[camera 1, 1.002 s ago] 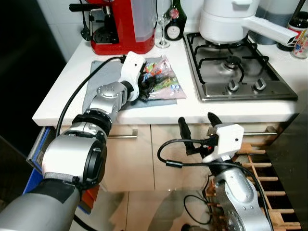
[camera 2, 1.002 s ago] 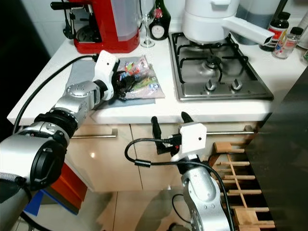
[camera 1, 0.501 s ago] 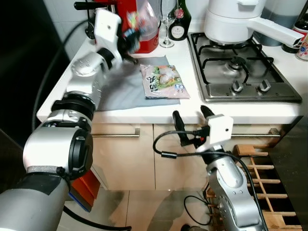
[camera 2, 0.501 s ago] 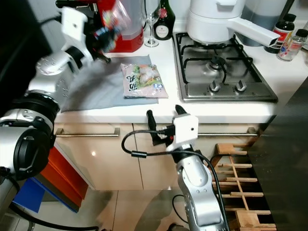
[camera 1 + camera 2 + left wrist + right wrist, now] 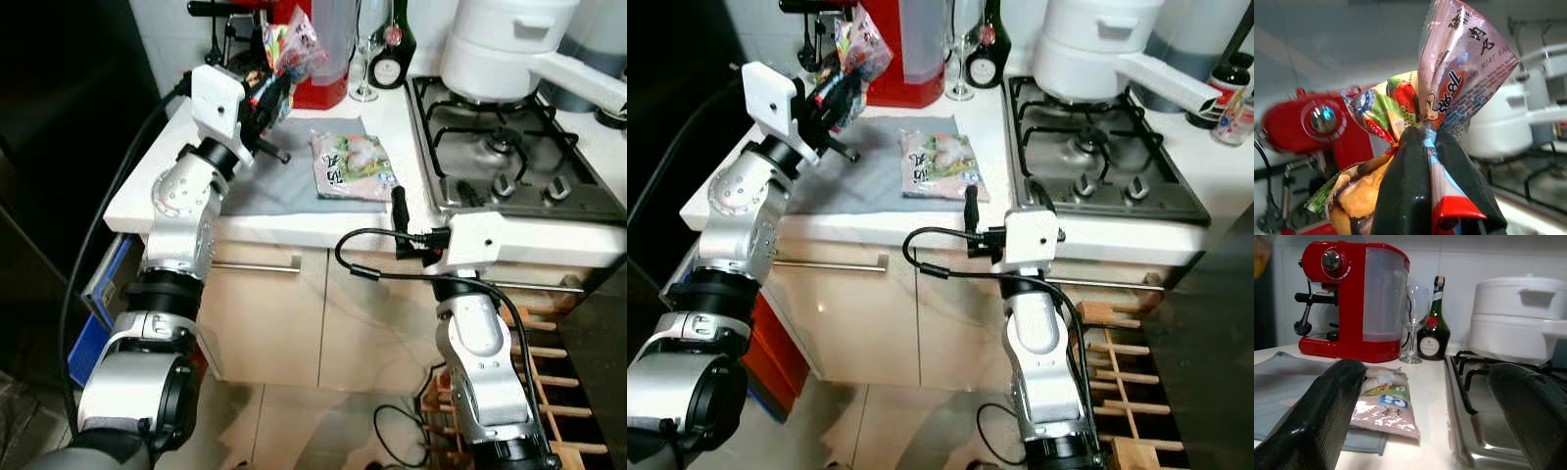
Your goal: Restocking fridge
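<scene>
The left tool [image 5: 266, 96] is raised above the left end of the white counter [image 5: 294, 220], its two black fingers [image 5: 1415, 196] pinched tight on the gathered neck of a colourful, crinkly plastic food packet [image 5: 1449, 83]. The packet is printed in pink, red, yellow and green, and it hangs clear of the counter in front of the red espresso machine [image 5: 877, 49]. In the left wrist view a second fold of the same wrapper bulges out beside the fingers; whether this is one packet or two bunched together cannot be told.

A second flat plastic packet of pale frozen food [image 5: 353, 164] lies on a grey cloth mat [image 5: 279, 181] spread on the counter, near the mat's right edge and just beside the steel gas hob [image 5: 509, 162].

The right tool [image 5: 411, 217] hangs at the counter's front edge, just below that flat packet, with its black fingers [image 5: 1327, 411] spread wide apart and nothing between them.

Behind the mat, a clear wine glass [image 5: 1414, 323] and a dark green bottle [image 5: 1433, 325] stand next to the espresso machine. A large white lidded pot [image 5: 1087, 44] sits on the rear of the hob. Pale cabinet doors with a metal bar handle [image 5: 255, 264] run below the counter.
</scene>
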`<state>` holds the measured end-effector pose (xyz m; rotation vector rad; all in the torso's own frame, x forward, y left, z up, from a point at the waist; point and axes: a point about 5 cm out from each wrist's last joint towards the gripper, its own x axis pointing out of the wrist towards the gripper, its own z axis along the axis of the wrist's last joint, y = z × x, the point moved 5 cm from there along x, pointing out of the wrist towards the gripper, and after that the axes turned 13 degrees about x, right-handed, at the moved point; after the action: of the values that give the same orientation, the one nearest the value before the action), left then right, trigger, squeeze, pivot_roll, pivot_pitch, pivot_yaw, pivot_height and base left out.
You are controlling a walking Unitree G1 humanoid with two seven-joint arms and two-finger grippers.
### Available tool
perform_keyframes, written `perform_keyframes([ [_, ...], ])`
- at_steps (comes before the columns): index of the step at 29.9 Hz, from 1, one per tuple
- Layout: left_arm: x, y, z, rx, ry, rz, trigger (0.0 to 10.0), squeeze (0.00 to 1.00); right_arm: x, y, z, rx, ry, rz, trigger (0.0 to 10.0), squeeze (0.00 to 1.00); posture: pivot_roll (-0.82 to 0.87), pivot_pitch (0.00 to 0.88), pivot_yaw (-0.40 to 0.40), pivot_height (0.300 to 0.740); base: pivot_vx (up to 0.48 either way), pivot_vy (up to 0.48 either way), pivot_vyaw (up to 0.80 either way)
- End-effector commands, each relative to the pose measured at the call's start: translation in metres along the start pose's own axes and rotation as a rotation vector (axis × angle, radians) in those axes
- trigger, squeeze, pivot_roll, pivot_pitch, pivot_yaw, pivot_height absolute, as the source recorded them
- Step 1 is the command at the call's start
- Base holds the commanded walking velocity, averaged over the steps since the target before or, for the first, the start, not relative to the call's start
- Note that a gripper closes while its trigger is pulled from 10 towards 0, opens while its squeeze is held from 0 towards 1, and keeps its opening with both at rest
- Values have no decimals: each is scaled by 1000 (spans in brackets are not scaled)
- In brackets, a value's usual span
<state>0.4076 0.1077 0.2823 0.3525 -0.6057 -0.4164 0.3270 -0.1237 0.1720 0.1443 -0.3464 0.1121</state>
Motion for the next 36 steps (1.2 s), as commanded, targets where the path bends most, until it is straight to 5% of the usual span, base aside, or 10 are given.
perform_keyframes([
  [1, -2, -4, 4, -14, -12, 4, 10000, 0, 0, -3, -3, -13, 4, -16, 10000, 0, -54, 0, 13, 740, 0, 0, 0],
  [14, -29, -20, -21, -59, 116, 89, 10000, 0, -6, -10, -18, -9, 33, -54, 10000, 0, -55, 0, 16, 740, 0, 0, 0],
  [36, -35, -22, -25, -65, 156, 120, 10000, 0, -8, -20, -31, 42, 88, -90, 10000, 0, -60, 0, 6, 740, -133, 0, 0],
])
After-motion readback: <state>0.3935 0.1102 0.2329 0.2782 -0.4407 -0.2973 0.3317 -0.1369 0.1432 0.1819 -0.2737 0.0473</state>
